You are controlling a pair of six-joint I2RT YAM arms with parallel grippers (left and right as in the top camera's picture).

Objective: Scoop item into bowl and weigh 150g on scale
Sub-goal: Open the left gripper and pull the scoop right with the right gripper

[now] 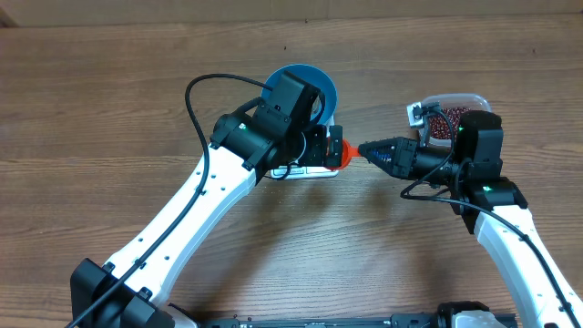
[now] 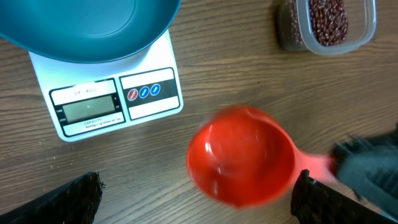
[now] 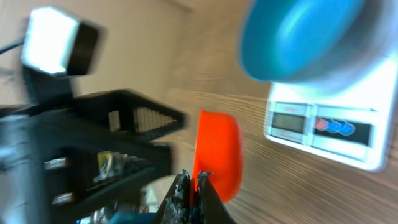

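Note:
The blue bowl [image 1: 314,82] stands on the white scale [image 2: 149,99], whose display faces the table's near side. An empty red scoop [image 2: 242,155] hovers over the wood just in front of the scale. My right gripper [image 3: 193,180] is shut on the scoop's handle, reaching in from the right [image 1: 364,148]. My left gripper [image 2: 196,199] is open, its black fingers [image 2: 74,199] wide apart on either side of the scoop's cup without touching it. The item, dark red beans [image 2: 326,22], fills a clear tub [image 1: 446,118] at the right.
The left arm [image 1: 209,182] crosses the table's middle and partly covers the bowl and scale from above. The right arm [image 1: 492,200] sits beside the tub. The right arm's small white wrist camera is at the tub's left edge.

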